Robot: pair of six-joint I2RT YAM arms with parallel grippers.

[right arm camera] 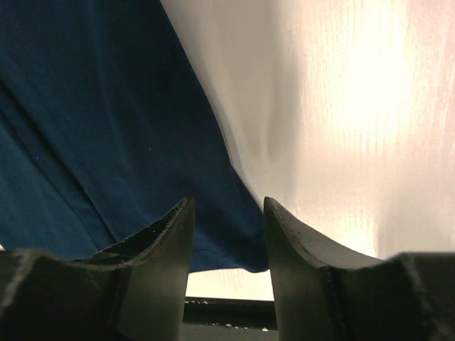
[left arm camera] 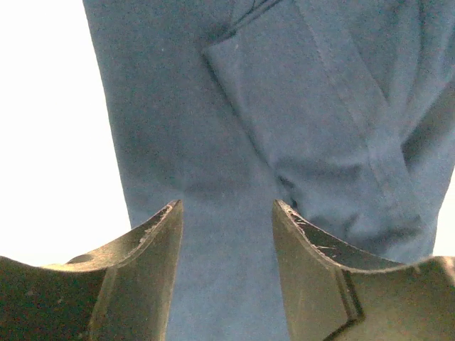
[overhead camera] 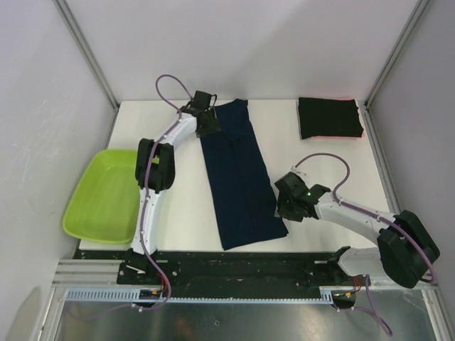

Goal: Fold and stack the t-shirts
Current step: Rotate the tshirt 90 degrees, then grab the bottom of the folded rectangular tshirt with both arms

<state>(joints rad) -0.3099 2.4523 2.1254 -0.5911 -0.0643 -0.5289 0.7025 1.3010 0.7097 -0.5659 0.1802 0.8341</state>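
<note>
A dark navy t-shirt [overhead camera: 238, 174] lies folded into a long narrow strip down the middle of the white table [overhead camera: 327, 160]. A black t-shirt [overhead camera: 328, 117] sits folded at the back right, with a red-pink edge showing under its near side. My left gripper [overhead camera: 207, 125] hovers at the strip's far left corner, jaws apart. In the left wrist view the left gripper [left arm camera: 226, 204] frames flat navy cloth [left arm camera: 270, 106]. My right gripper [overhead camera: 284, 206] is at the strip's near right corner. In the right wrist view the right gripper [right arm camera: 227, 202] stands open over that corner of the cloth [right arm camera: 85, 128].
A lime-green plastic tub [overhead camera: 103, 195] hangs off the table's left edge beside the left arm. White walls close in the back and both sides. A black rail [overhead camera: 242, 266] runs along the near edge.
</note>
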